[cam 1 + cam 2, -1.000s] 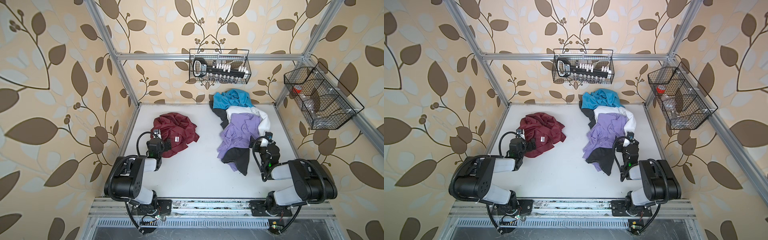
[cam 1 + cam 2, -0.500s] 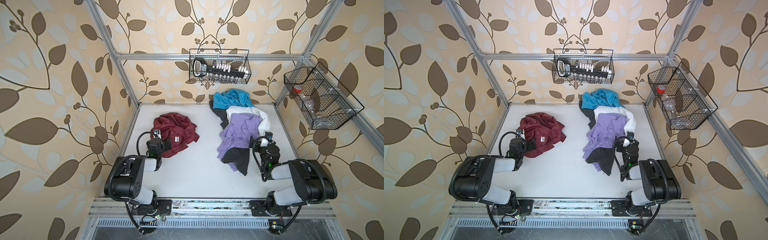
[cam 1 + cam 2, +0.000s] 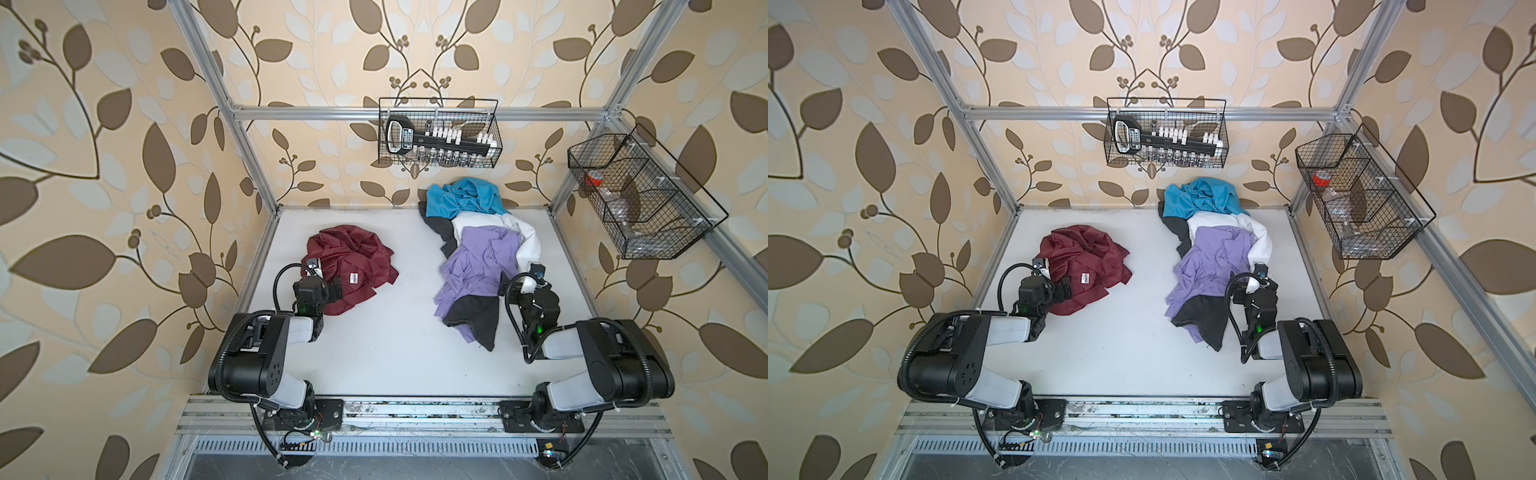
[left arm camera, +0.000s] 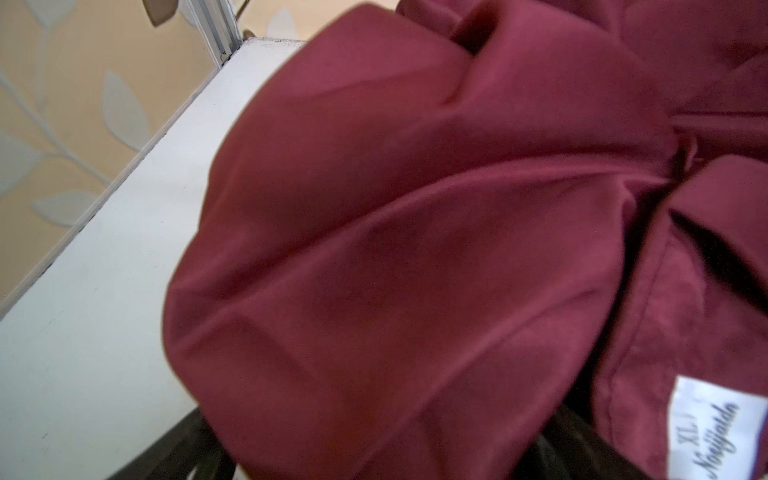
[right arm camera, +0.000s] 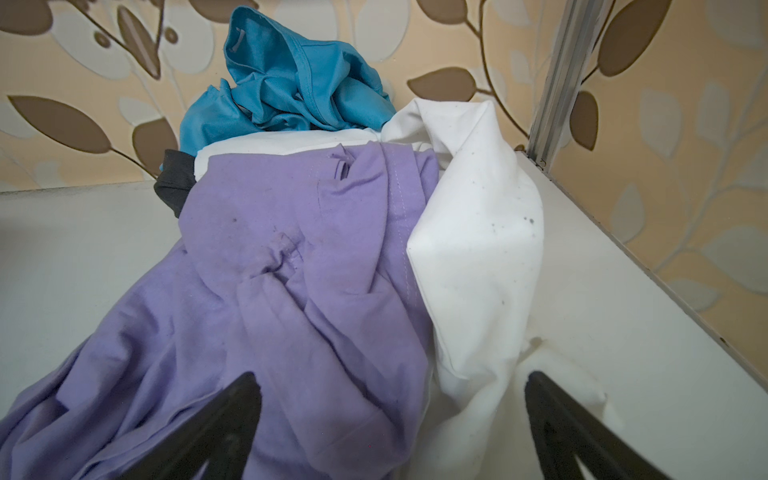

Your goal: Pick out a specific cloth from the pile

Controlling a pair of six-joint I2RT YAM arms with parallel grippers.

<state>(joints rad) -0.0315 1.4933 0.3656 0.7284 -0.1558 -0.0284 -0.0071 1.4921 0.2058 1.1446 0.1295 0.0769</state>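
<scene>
Nothing moved in 1 second. Dark maroon shiny cloth point(image 3: 349, 257) alone on white bench point(image 3: 395, 353), well apart from mixed-garment pile point(image 3: 478, 257). Left fingers point(image 3: 333, 289) at its edge, grip unclear; right fingers point(image 5: 232, 415) spread, empty. Seems separated; next, left withdraws.

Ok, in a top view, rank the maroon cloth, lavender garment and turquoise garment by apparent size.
1. maroon cloth and lavender garment: look about alike, not ranked.
2. turquoise garment: clearly smallest.
</scene>
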